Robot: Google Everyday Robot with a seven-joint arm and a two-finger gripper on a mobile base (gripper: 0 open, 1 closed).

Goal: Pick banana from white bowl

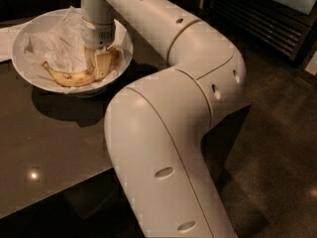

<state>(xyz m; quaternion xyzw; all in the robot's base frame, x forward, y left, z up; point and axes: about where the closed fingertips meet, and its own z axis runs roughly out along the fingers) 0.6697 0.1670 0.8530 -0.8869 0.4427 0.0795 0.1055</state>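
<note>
- The gripper (99, 65) is hanging low inside the white bowl (19, 58), at about 4 o'clock from its centre, right over the banana (69, 78); I cannot tell whether it is gripping.
- The banana is lying on crinkled paper (52, 48), running from 8 toward 3 o'clock.
- A good pick is depending on a gentle squeeze across the fruit, then a straight lift that is leaving the paper behind.

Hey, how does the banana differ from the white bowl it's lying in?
The banana is yellow with brown speckles; the white bowl is plain white. The banana is a narrow curve; the bowl is round and wide. The banana lies on crinkled paper inside; the bowl stands on the dark table. Both are curved. The claw is down in the bowl at the banana's right end.
</note>
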